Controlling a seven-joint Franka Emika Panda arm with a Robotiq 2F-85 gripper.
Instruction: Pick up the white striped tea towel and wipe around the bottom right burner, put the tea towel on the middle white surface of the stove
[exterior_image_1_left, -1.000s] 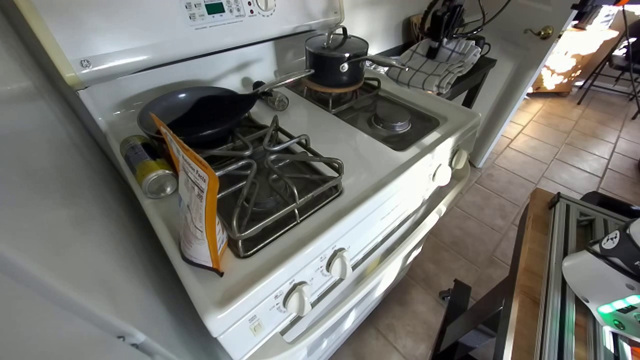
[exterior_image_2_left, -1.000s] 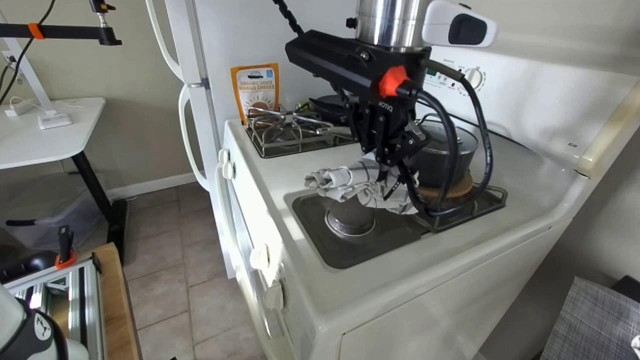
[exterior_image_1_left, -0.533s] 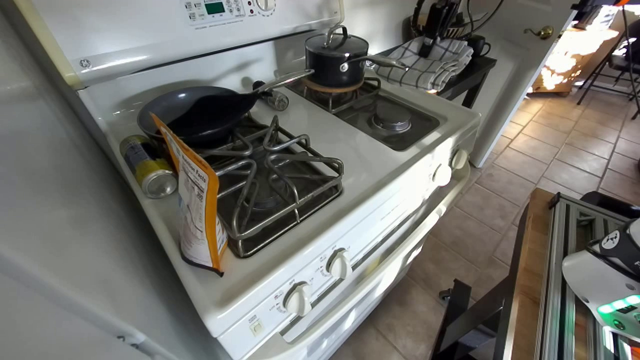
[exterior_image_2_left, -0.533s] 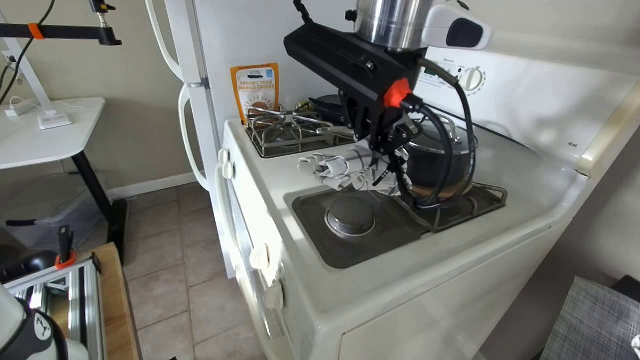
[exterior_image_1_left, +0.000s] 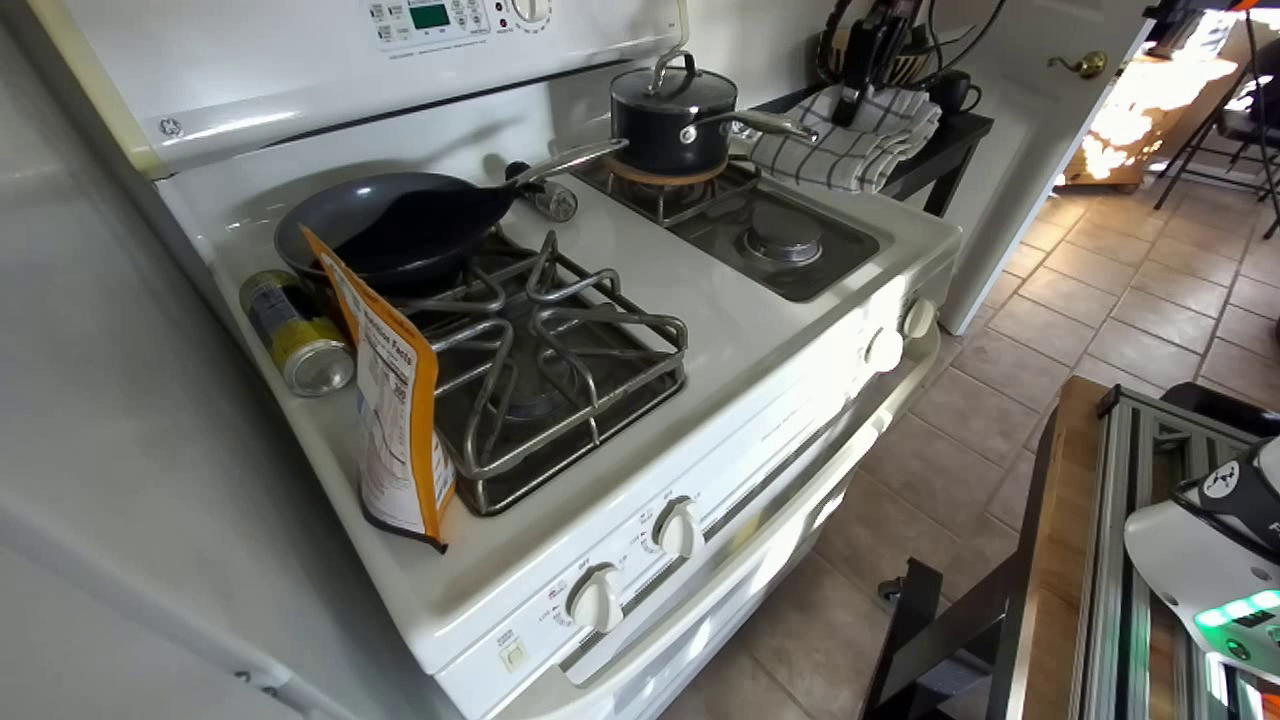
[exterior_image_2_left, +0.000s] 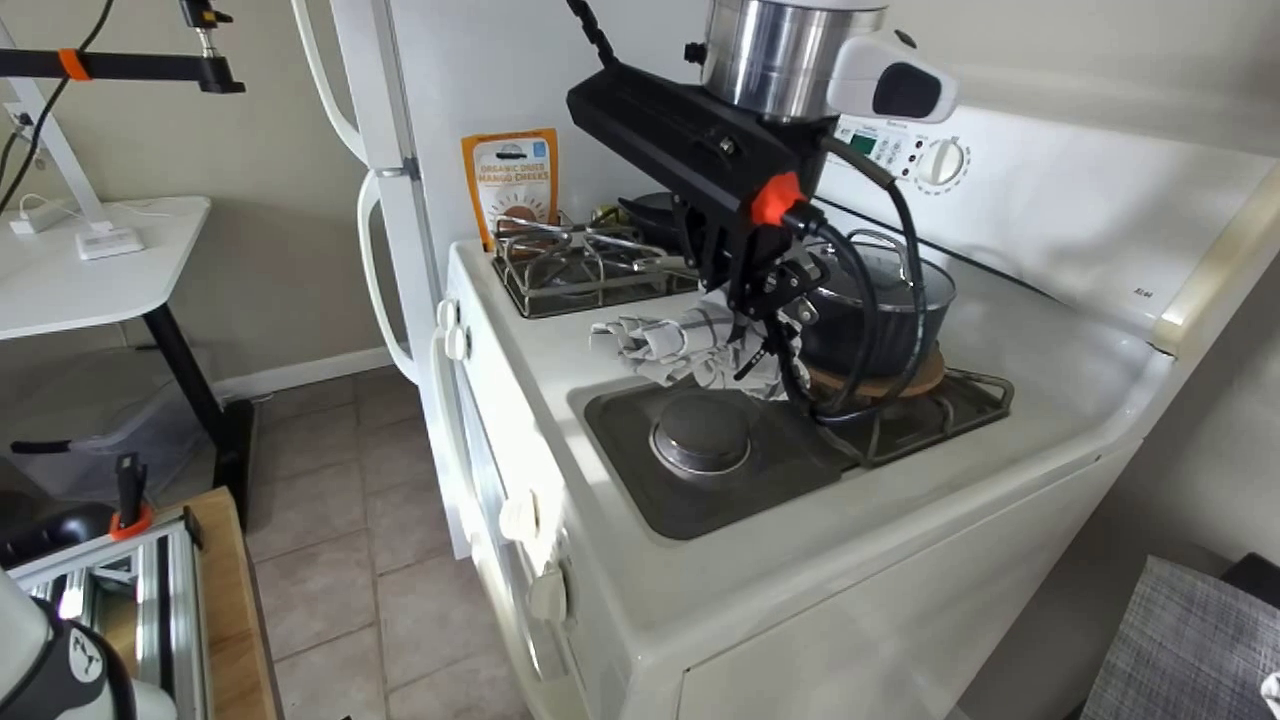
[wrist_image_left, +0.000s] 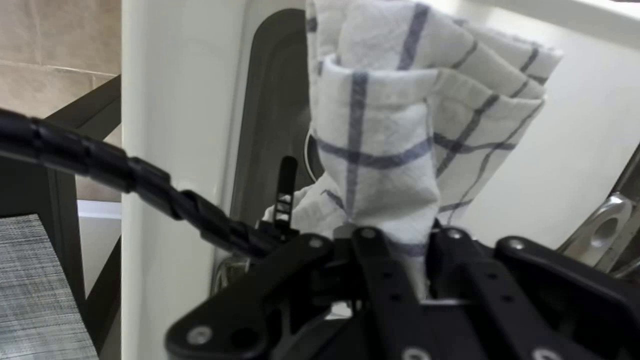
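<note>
1. One tool (wrist_image_left: 407, 242) is pinching the tea towel (wrist_image_left: 390, 115) at a single end, its jaws standing close together on the cloth; this grip is probably leaving the folds loose for wiping.
2. In the wrist view, the tea towel is pointing its free end to twelve o'clock, its long axis running six to twelve, some folds fanning toward one.
3. In an exterior view, that end is pointing to nine o'clock, and the bottom right burner (exterior_image_2_left: 702, 432) is lying at seven from the tool. The tea towel is seemingly hanging above, not touching it.
4. That burner is sitting bare, presumably letting a cloth pass all around.
5. At three o'clock, the pot (exterior_image_2_left: 888, 318) is resting on a brown disc (exterior_image_2_left: 930, 373), likely sparing the wiping area.
6. Toward nine, the middle white surface (exterior_image_2_left: 560, 350) is awaiting the tea towel.
</note>
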